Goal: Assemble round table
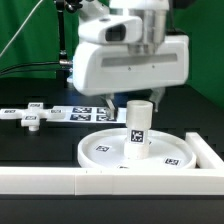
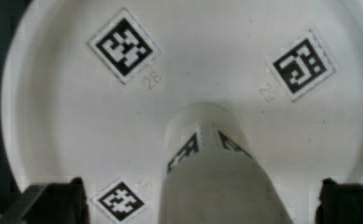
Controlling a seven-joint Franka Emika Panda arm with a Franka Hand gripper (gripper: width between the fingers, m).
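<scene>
1. My claw [image 1: 136, 96] hangs directly above the round disc [image 1: 112, 136]. Its two fingers [image 2: 53, 203] are spread wide and pinch nothing.
2. The short leg [image 1: 138, 132] stands upright at the middle of the disc. In the wrist view it sits between my fingers, with a clear gap on each side.
3. The disc lies flat on the black surface [image 1: 40, 145], just behind the white border rail [image 1: 60, 182].
4. The cross-shaped foot piece [image 1: 30, 117] lies flat toward the exterior view's left, well apart from the disc and near the end of the marker board [image 1: 85, 112].
5. The leg's base looks blurred, so I cannot tell how firmly it is seated in the disc.
</scene>
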